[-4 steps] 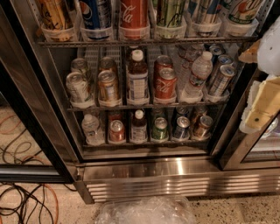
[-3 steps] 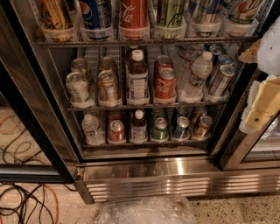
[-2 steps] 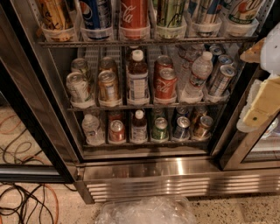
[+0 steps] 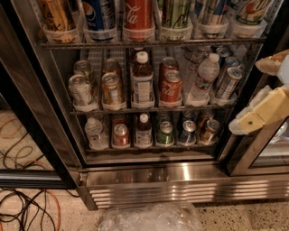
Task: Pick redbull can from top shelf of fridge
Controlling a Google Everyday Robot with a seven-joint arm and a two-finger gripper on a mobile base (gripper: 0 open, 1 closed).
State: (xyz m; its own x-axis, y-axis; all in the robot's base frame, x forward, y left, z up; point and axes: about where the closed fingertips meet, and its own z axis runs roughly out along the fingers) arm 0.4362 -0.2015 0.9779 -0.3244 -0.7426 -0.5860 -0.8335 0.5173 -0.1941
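So, fridge (image 4: 180, 180) door open, view looks down into it from the front. Top shelf (image 4: 108, 44) runs across the top of frame, one row of cans standing in clear cups (image 4: 175, 32). Redbull can (image 4: 211, 10) stands upright in a cup, second from the right, between a green can (image 4: 176, 12) on its left and a white-green can (image 4: 253, 10) on its right; its top is cut off by the frame edge. Coke can (image 4: 137, 13) and Pepsi can (image 4: 99, 12) are further left on the same shelf.

Gripper (image 4: 266, 106) is at the right edge, cream-coloured, near the right door frame, level with the middle rack (image 4: 153, 108). It sits below and right of the redbull can, well apart, not touching it. It is fully open; nothing visibly in its hold.

Middle rack holds short cans and bottles, including a water bottle (image 4: 204, 76). Cables (image 4: 22, 207) lie on the floor at left; a crumpled plastic sheet (image 4: 151, 219) lies near the bottom centre.
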